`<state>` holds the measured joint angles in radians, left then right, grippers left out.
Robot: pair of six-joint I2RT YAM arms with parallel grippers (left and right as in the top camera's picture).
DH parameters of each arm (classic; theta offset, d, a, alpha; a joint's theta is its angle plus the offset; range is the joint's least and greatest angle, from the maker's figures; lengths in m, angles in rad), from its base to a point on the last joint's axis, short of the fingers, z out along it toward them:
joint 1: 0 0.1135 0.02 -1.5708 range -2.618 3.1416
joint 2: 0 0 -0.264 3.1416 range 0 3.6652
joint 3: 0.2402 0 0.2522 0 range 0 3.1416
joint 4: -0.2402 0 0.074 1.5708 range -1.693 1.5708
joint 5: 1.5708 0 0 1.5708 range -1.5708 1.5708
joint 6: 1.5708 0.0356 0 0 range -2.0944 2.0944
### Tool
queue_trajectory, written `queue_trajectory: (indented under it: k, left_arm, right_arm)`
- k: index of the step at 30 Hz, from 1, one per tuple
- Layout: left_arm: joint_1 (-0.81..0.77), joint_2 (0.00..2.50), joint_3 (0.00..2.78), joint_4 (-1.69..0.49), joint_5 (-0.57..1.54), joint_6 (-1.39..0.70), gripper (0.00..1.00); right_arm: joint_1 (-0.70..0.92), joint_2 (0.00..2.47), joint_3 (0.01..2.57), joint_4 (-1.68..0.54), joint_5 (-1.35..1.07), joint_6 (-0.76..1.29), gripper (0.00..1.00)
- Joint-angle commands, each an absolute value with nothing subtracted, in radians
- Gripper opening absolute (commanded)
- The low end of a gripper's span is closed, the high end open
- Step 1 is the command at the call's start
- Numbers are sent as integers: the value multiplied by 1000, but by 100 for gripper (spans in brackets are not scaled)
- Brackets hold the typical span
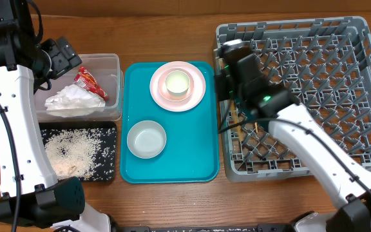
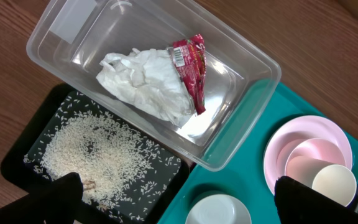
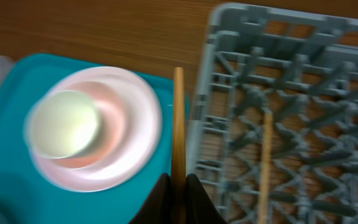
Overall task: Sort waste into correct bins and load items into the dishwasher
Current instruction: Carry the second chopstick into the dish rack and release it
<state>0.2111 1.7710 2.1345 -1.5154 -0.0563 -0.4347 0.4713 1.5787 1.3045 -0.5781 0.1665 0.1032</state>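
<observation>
My right gripper (image 3: 179,186) is shut on one wooden chopstick (image 3: 179,118), held over the gap between the teal tray and the grey dish rack (image 3: 303,68). A second chopstick (image 3: 265,162) lies inside the rack. The pink plate (image 1: 198,96) carries the white cup (image 1: 178,84), and a white bowl (image 1: 147,138) sits nearer on the teal tray. My left gripper (image 2: 188,202) hangs open above the bins. The clear tub (image 2: 241,106) holds the white napkin (image 2: 145,84) and red wrapper (image 2: 191,68). Rice (image 2: 98,152) covers the black tray (image 2: 39,134).
The teal serving tray (image 1: 201,154) lies between the bins and the rack (image 1: 359,84). My right arm (image 1: 314,148) crosses the rack from its front right to its left side. Bare wooden table (image 1: 172,200) shows along the front edge.
</observation>
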Motion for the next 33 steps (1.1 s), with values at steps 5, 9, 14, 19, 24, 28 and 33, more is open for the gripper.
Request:
queue_trajectory:
  k: [5,9,14,19,24,28,33]
  left_arm:
    - [211,1760,2140,-1514,-52,-427,100]
    - [211,1760,2140,-1514,-52,-426,100]
    - [211,1760,2140,-1514,-52,-427,100]
    - [211,1760,2140,-1514,-52,-427,100]
    - [211,1760,2140,-1514,-52,-427,100]
    - [211,1760,2140,-1514,-52,-427,100]
    - [211,1760,2140,-1514,-52,-427,100]
  right_arm:
    - [308,1595,1294,-580,175,21,4]
    - [266,1620,1279,-571,96,20,4]
    - [262,1670,1279,-570,75,6,4]
    - [262,1719,1279,-572,72,7,15]
    - [262,1727,1278,-570,72,30,19]
    - [262,1727,1278,-566,72,41,19]
    - [263,1726,1280,-525,30,129,24]
